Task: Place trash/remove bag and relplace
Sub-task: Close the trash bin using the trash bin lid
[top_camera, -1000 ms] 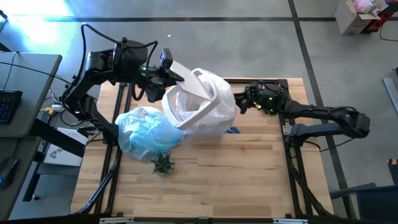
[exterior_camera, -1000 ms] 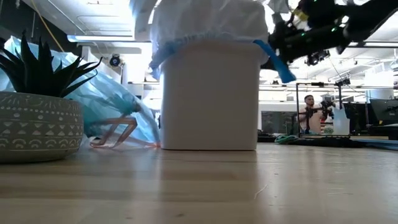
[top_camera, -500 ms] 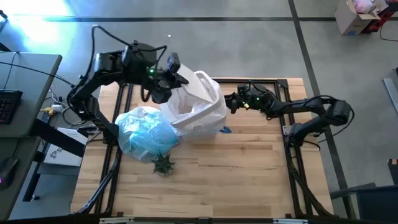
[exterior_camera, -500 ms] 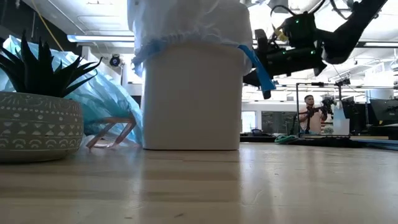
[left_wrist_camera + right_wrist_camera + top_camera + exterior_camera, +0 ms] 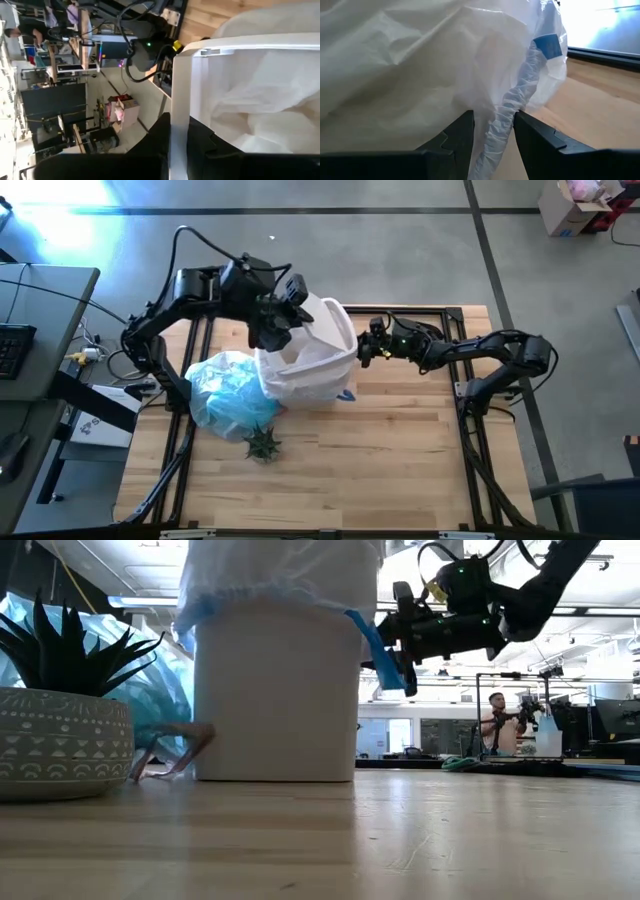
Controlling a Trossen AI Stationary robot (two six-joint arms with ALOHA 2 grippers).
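Left claw (image 5: 283, 317): closed on the white bin's (image 5: 275, 690) raised lid.
Right claw (image 5: 362, 348): part-closed on gathered hem of the white liner bag (image 5: 420, 60) draped over that bin.
Blue bag (image 5: 230, 393): crumpled on tabletop (image 5: 400, 460), touching the bin, near potted plant (image 5: 263, 443).

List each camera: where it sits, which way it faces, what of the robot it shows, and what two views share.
High: overhead, straight down; both arms, left gripper at the white bin.
Low: table height, level across; white bin, right gripper.
Left wrist: on left arm; its fingers clamp the bin's raised lid.
Right wrist: on right arm; gripper straddles the bag's gathered hem.
Shared: high and low both show the potted plant.
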